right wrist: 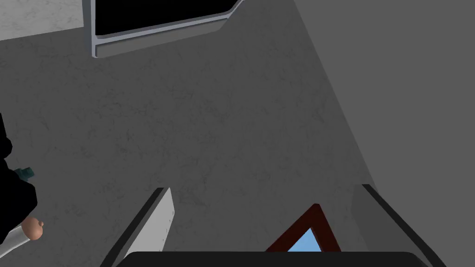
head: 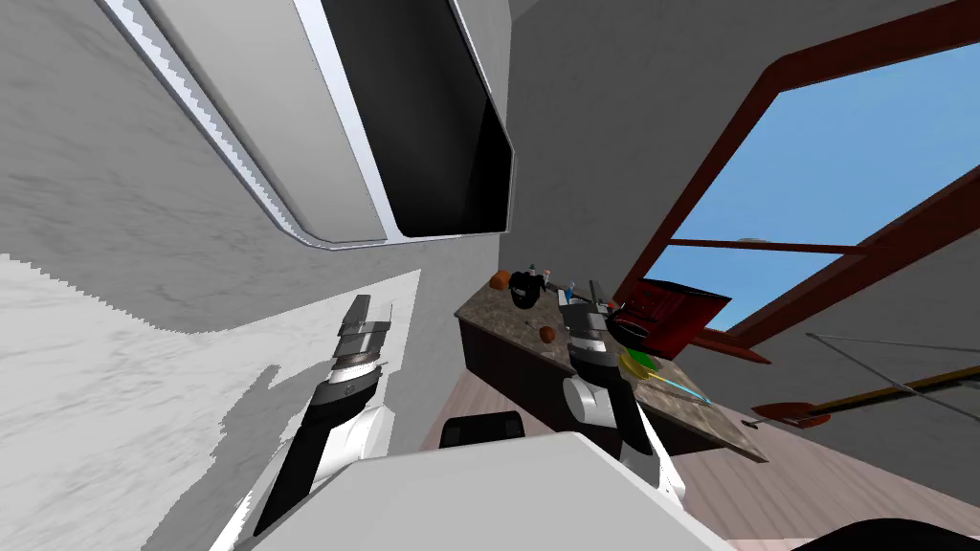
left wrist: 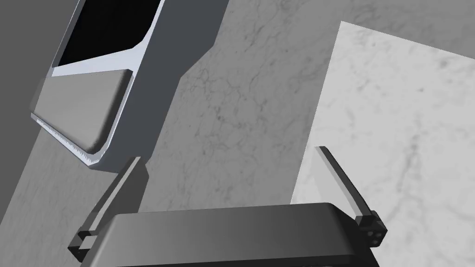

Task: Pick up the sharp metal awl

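Since our left gripper (left wrist: pixel 228 153), short of the counter (head: pixel 498 312), and right gripper (right wrist: pixel 264 187), above it, both gape empty, we should tilt the right one down toward the thin bluish shaft (head: pixel 681 388) on the counter, probably the awl.

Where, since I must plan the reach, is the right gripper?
In the head view, the right gripper hangs open over the speckled counter on my right side, between a black object and a red box.
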Tool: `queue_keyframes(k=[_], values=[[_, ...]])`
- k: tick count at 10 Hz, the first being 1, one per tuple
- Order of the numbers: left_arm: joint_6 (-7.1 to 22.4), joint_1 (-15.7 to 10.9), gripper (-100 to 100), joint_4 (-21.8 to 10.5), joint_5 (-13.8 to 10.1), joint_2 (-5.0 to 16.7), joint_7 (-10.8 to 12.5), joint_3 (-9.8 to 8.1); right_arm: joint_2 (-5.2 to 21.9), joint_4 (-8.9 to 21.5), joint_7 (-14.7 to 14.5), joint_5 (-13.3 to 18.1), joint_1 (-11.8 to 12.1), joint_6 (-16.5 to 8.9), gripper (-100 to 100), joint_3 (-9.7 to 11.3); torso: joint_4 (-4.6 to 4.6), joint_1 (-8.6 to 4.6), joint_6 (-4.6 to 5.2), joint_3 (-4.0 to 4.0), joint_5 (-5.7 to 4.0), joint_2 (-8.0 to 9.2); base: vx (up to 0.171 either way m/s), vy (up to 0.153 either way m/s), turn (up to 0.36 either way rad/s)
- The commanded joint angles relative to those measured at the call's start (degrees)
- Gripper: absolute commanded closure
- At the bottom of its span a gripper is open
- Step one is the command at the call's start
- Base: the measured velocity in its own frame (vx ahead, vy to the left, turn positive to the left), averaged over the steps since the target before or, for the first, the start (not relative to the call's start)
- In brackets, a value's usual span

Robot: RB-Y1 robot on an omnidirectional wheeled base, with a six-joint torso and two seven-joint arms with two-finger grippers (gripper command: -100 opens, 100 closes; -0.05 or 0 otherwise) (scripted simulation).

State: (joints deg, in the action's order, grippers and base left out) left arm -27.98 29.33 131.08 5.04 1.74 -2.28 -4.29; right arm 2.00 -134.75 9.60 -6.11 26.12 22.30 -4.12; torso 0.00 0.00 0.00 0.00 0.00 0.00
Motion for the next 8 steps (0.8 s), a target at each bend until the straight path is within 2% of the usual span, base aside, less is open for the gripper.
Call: queue_keyframes(k=[1,6,7,8], values=[[0.0,0.0,0,0.0,0.0,0.0,0.0,0.00,2.8,0.5,-0.6,-1.0,1.3,-0.4,-100,-0.9,0.00,0.00,0.00,0.00,0.00,0.00,-0.011,0.014,0.136],[0.0,0.0,0,0.0,0.0,0.0,0.0,0.01,11.6,2.4,-3.9,-5.7,7.0,-3.2,-100,-4.7,0.03,0.08,-0.02,0.07,0.02,0.12,-0.028,0.025,0.182],[0.0,0.0,0,0.0,0.0,0.0,0.0,0.01,12.2,2.4,-3.9,-5.7,7.0,-3.2,-100,-4.7,0.03,0.06,-0.02,0.08,0.02,0.14,-0.019,0.009,0.070],[0.0,0.0,0,0.0,0.0,0.0,0.0,0.00,14.5,2.9,-5.0,-7.0,8.5,-4.2,-100,-5.7,0.03,0.02,0.01,0.06,0.01,0.10,-0.015,0.017,0.142]])
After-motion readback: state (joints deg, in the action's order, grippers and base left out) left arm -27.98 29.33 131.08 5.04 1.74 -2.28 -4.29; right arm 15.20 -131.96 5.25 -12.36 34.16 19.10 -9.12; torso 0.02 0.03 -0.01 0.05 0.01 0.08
